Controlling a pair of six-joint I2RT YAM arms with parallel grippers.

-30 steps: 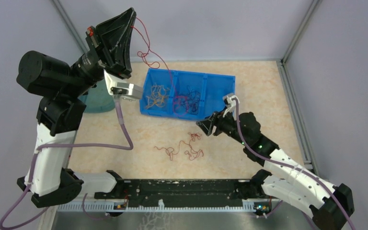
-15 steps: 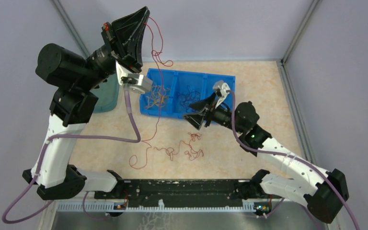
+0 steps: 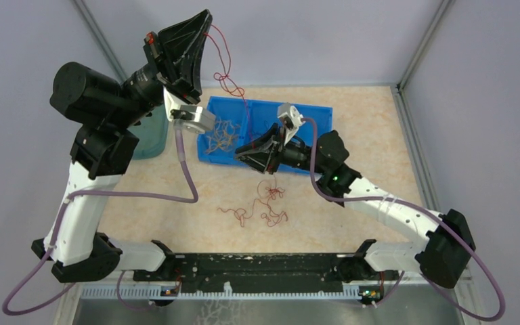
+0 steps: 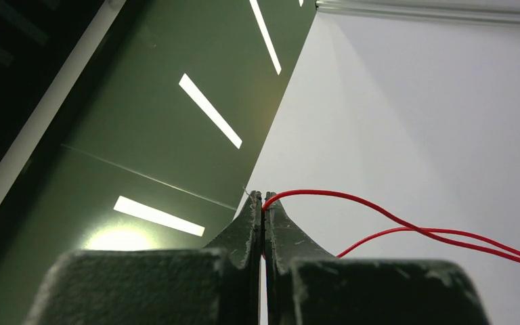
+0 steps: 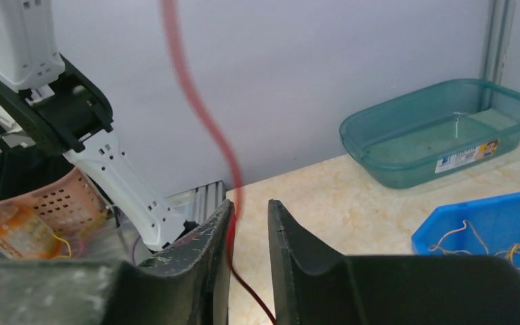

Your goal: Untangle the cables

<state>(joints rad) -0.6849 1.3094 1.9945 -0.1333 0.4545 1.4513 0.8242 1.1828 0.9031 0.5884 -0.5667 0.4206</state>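
Observation:
My left gripper [image 3: 206,22] is raised high at the back left, shut on a thin red cable [image 3: 225,76]. In the left wrist view the closed tips [image 4: 264,196] pinch that cable [image 4: 379,210]. The strand hangs down past the blue bin [image 3: 315,115] to a red tangle [image 3: 264,203] on the table. My right gripper [image 3: 244,152] is at the bin's front edge. In the right wrist view it [image 5: 249,203] is slightly open, and the red cable [image 5: 196,101] runs between the fingers, against the left one. Orange-yellow cables [image 3: 220,135] lie in the bin's left compartment.
A teal tub [image 3: 142,139] stands left of the bin and also shows in the right wrist view [image 5: 440,132]. Grey walls close in the back and sides. The black arm rail [image 3: 257,267] runs along the near edge. A pink basket [image 5: 54,196] sits beyond the table.
My right gripper has moved left and up to the hanging red strand. The left gripper shifted slightly right, then held. The red loop that lay at the table's front left is gone.

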